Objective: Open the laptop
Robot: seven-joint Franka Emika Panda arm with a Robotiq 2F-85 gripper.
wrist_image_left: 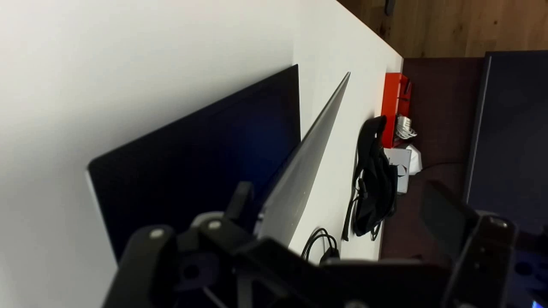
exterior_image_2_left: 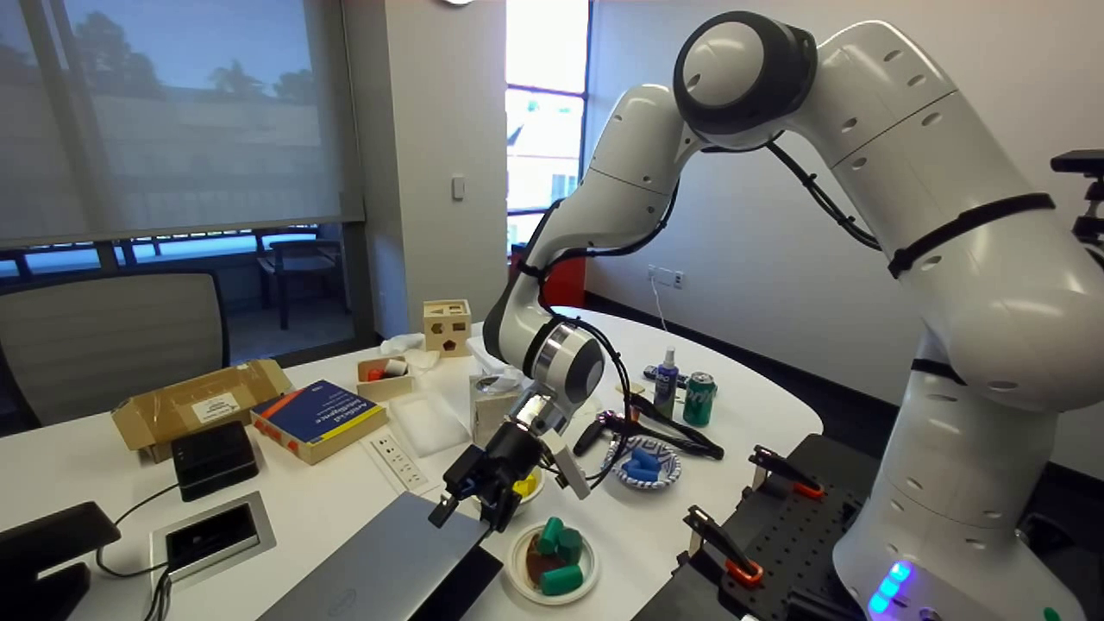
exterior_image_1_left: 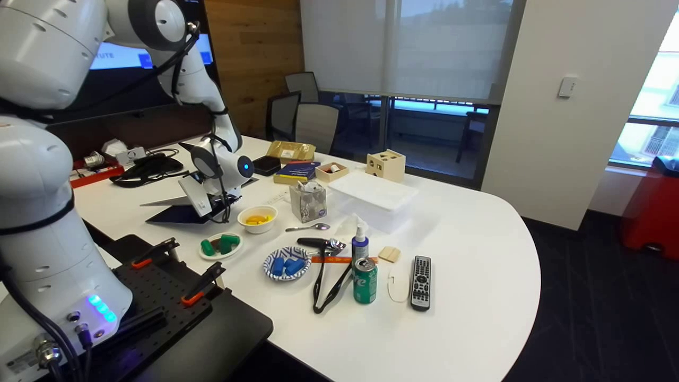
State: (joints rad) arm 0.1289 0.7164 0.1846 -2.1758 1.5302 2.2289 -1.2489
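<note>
- So, you've the white table [exterior_image_1_left: 467, 254] for a pitch, its surface showing along both flanks of the laptop [exterior_image_2_left: 379, 561] in the wrist view.
- One arm [exterior_image_2_left: 634, 151], no rival for the job: it reaches down to the laptop's near short end.
- And there's the laptop, just past your gripper [exterior_image_2_left: 470, 516], long axis running away from you up the wrist view; an exterior view cuts it off at the bottom.
- Part-way open it is! The grey lid [wrist_image_left: 299, 184] slants over the dark inner face [wrist_image_left: 184, 167], table peeping between them at the far end. The hinge? Hidden from you.
- Swing room: opening further should carry the lid away from the dark inner face, toward the black strapped item [wrist_image_left: 379, 184], which lies well apart, and the inset panel [exterior_image_2_left: 213, 542] on that same flank. Looks workable if you lift gently.
- Here's that gripper, over or just beside the lid's corner in an exterior view, pinching nothing that you can see.
- Watch out low down! The bowl [exterior_image_1_left: 258, 229] of yellow pieces [exterior_image_1_left: 258, 218] is near, and the plate [exterior_image_2_left: 515, 565] of green blocks [exterior_image_2_left: 562, 580] sits just beside the laptop's dark corner; drop that way and you may clip one.
- Down to the fingers [wrist_image_left: 240, 197]: spread apart, one across the dark inner face, the lid showing between them in the wrist view. Touching or not, you can't tell. The move likely turns on that finger pushing the lid up and over.
</note>
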